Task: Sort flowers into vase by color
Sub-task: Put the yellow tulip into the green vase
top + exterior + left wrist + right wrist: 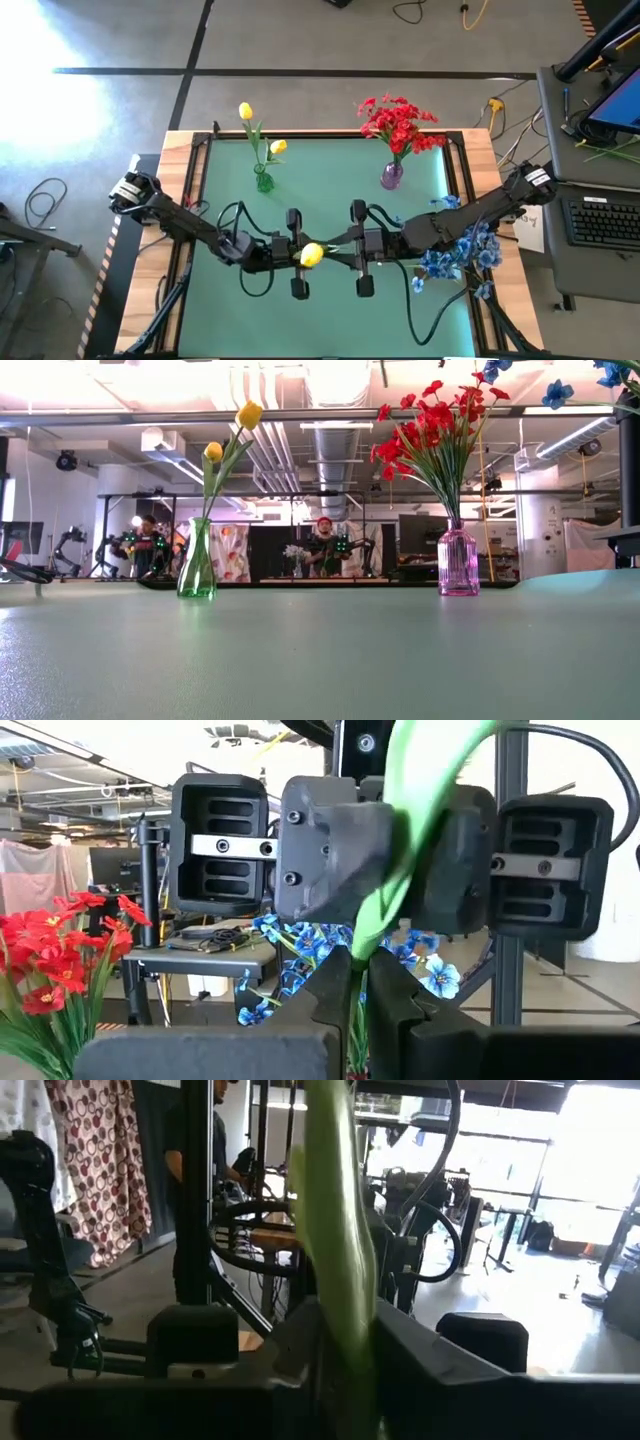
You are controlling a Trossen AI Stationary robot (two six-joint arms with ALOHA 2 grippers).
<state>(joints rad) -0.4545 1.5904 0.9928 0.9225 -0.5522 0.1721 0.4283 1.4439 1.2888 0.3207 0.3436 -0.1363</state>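
A yellow flower (pixel 311 255) is held in the air over the middle of the green table, between my two grippers, which face each other. My left gripper (pixel 302 254) comes from the left and is shut on its green stem (pixel 362 935). My right gripper (pixel 338 249) comes from the right with the same stem (pixel 340 1270) between its fingers. A green vase (pixel 263 181) with two yellow flowers and a purple vase (pixel 391 176) with red flowers stand at the far side. The low view shows neither gripper. My left gripper pinches the green stem (pixel 360 955) between its two fingers, well below the yellow head. The fingers come roughly level from the table's left. The flower is clear of the table. My right gripper has the stem and a leaf (pixel 342 1315) between its two fingers, which come roughly level from the table's right. In the left wrist view its fingers (pixel 335 850) stand close on both sides of the stem.
A bunch of blue flowers (pixel 462 250) sits at the table's right side under my right arm. Wooden rims (pixel 185 200) frame the mat. People stand in the room beyond the far edge. A desk with a keyboard (pixel 600 222) is to the right.
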